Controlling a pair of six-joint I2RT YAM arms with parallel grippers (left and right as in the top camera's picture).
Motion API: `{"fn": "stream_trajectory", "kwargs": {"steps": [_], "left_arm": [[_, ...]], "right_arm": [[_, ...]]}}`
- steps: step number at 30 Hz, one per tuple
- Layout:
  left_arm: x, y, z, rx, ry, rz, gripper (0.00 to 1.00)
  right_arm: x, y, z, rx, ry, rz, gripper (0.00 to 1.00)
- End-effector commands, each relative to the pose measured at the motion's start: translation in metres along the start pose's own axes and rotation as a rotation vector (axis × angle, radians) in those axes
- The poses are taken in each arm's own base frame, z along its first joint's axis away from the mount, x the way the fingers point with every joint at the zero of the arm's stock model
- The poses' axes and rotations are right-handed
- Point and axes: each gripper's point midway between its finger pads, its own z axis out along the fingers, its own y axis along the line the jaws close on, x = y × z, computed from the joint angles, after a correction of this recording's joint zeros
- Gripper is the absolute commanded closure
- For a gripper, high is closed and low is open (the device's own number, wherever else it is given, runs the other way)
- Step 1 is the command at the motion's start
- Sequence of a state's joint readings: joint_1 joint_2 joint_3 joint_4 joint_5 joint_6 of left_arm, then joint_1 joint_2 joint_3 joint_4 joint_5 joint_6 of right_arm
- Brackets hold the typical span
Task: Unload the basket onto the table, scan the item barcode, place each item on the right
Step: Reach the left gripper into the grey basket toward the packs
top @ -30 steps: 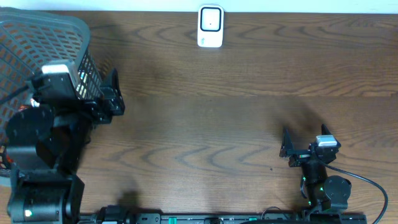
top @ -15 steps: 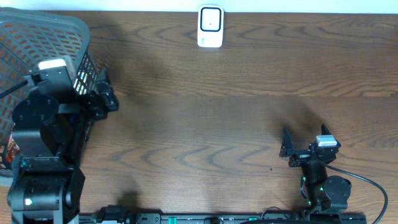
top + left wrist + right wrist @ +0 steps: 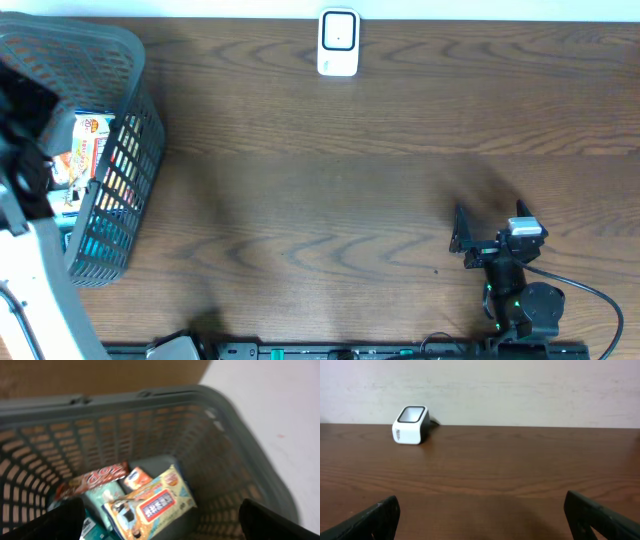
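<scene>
Several packaged items lie in the grey mesh basket (image 3: pixel 120 60) at the table's left end. In the left wrist view I look down into the basket (image 3: pixel 235 445) at a yellow-orange wipes pack (image 3: pixel 150 505), a red snack bar (image 3: pixel 92 479) and a teal pack (image 3: pixel 104 497). My left gripper (image 3: pixel 165 527) hangs open above them and holds nothing. The white barcode scanner (image 3: pixel 338 42) stands at the table's far edge, also in the right wrist view (image 3: pixel 411 425). My right gripper (image 3: pixel 487 225) rests open and empty near the front right.
The left arm's white link (image 3: pixel 40 270) crosses the lower left corner beside the basket. Brown wood table (image 3: pixel 320 180) stretches between basket, scanner and right arm. A pale wall (image 3: pixel 520 385) rises behind the scanner.
My left arm has swung left from the basket's right side to above the basket, still open. The right arm has not moved.
</scene>
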State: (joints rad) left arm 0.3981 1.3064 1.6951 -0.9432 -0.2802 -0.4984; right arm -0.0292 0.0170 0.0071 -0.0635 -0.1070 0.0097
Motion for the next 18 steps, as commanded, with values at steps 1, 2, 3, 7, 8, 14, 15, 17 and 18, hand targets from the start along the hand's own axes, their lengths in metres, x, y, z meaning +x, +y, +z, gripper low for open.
{"fn": "stream_trajectory", "kwargs": {"steps": [1, 2, 3, 7, 8, 14, 15, 17, 18], "left_arm": [[0.013, 0.019, 0.040, -0.038, 0.143, -0.151, 0.02], [0.017, 0.030, 0.051, -0.082, 0.170, -0.193, 0.02], [0.025, 0.042, 0.064, -0.137, 0.212, -0.243, 0.02], [0.064, 0.062, 0.097, -0.207, 0.414, -0.310, 0.02], [0.079, 0.065, 0.104, -0.221, 0.490, -0.326, 0.02], [0.140, 0.075, 0.145, -0.266, 0.735, -0.297, 0.02], [0.146, 0.075, 0.151, -0.260, 0.755, -0.258, 0.02], [0.150, 0.073, 0.167, -0.209, 0.764, -0.140, 0.02], [0.150, 0.071, 0.173, -0.187, 0.759, -0.101, 0.02]], "right_arm": [[0.000, 0.000, 0.000, -0.001, 0.000, -0.015, 0.01], [0.000, 0.000, 0.000, -0.001, 0.000, -0.015, 0.01], [0.000, 0.000, 0.000, -0.001, 0.000, -0.015, 0.01], [0.000, 0.000, 0.000, -0.001, 0.000, -0.015, 0.01], [0.000, 0.000, 0.000, -0.001, 0.000, -0.015, 0.01], [0.000, 0.000, 0.000, -0.001, 0.000, -0.015, 0.01], [0.000, 0.000, 0.000, -0.001, 0.000, -0.015, 0.01], [0.000, 0.000, 0.000, -0.001, 0.000, -0.015, 0.01], [0.000, 0.000, 0.000, -0.001, 0.000, -0.015, 0.01]]}}
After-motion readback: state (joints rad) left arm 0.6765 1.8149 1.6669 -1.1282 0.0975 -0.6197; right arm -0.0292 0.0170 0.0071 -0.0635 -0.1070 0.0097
